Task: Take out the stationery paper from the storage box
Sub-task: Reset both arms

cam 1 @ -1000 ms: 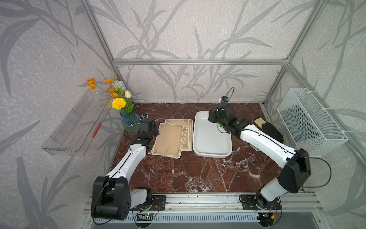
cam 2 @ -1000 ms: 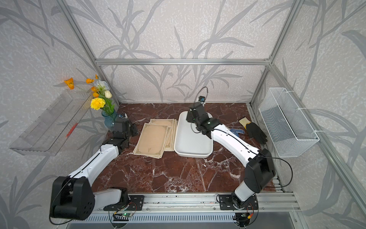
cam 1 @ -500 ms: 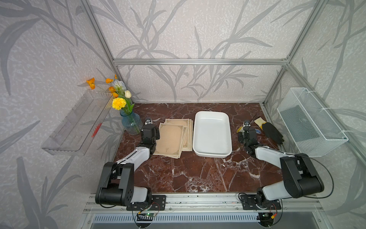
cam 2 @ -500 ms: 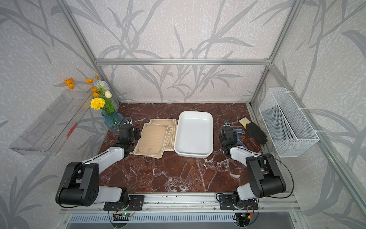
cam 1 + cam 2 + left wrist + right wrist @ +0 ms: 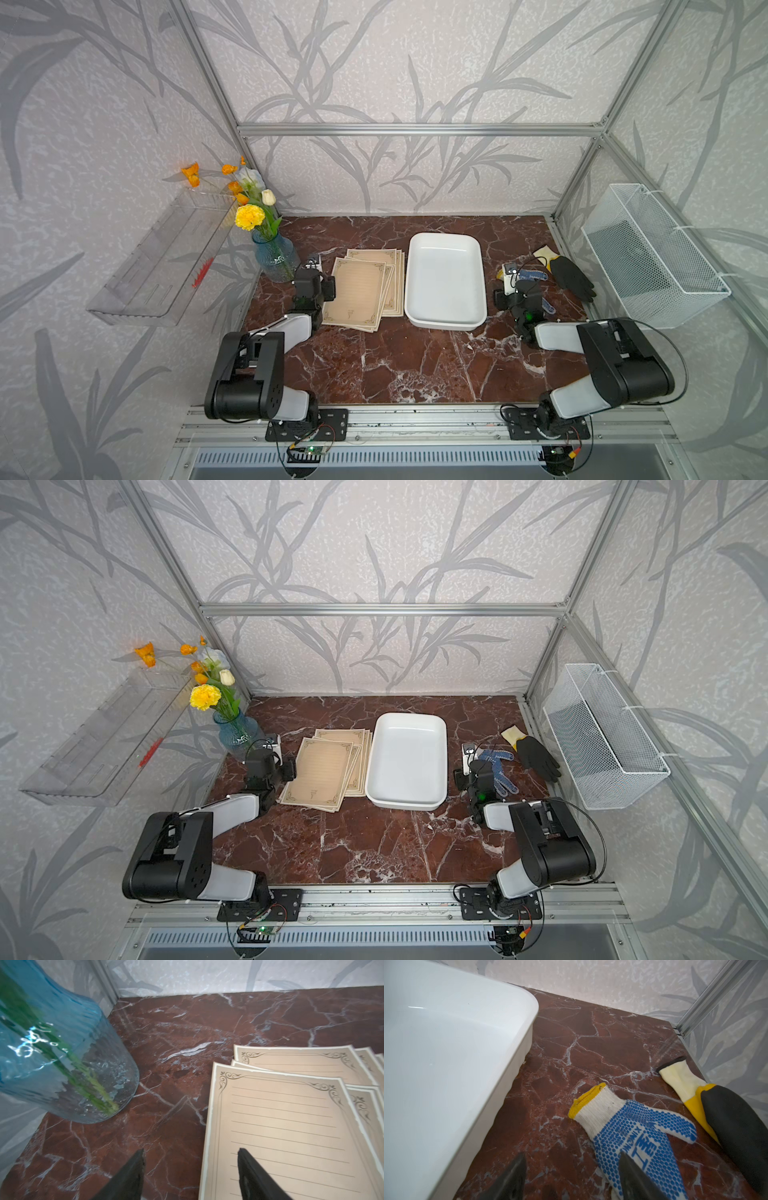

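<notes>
The stationery paper (image 5: 365,286) lies as a fanned pile of several tan sheets on the marble, just left of the storage box (image 5: 444,286). The white box (image 5: 407,766) holds nothing. My left gripper (image 5: 191,1152) is open and low at the pile's left edge (image 5: 270,1122): one finger is over the top sheet, the other over bare marble. It appears in both top views (image 5: 313,284) (image 5: 270,766). My right gripper (image 5: 572,1156) is open and empty to the right of the box (image 5: 446,1053), one finger above a blue-dotted glove (image 5: 633,1132). A top view shows it there (image 5: 517,293).
A blue glass vase (image 5: 274,257) with flowers stands close behind my left gripper (image 5: 52,1053). A black glove (image 5: 573,276) lies by the right wall. A white wire basket (image 5: 652,253) hangs on the right wall and a clear shelf (image 5: 162,257) on the left.
The right arm has pulled back from over the box's far end and folded down to the box's right by the gloves. The left arm has come down at the pile's left edge.
</notes>
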